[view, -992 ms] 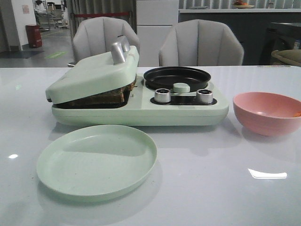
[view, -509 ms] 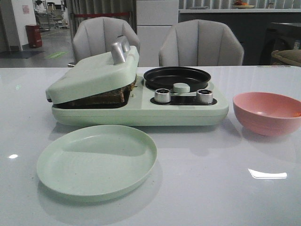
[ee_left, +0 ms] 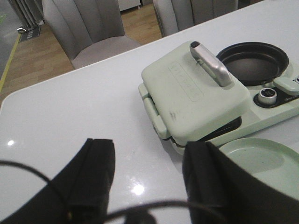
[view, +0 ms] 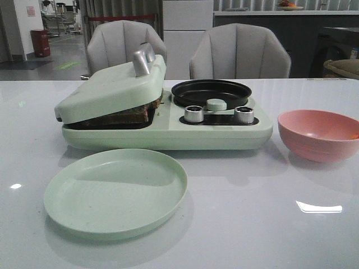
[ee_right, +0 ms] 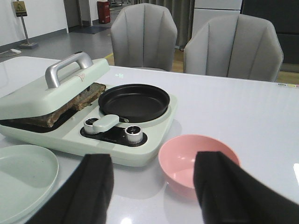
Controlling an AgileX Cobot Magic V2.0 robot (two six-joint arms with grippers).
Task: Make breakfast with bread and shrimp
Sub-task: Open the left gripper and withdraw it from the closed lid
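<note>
Mint-green breakfast maker: lid down on the bread. Shrimp not identifiable. Plate in front holds nothing; plating seemingly left. Left gripper and right gripper both spread, holding nothing.

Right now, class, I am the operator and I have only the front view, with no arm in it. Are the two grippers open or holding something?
Observer: Both are open and empty. The left wrist view shows the left gripper with its fingers apart, and the right wrist view shows the same for the right gripper.
Operator: Is there anything in the black pan?
Observer: No. The right wrist view looks down into the black pan and its floor is bare.
</note>
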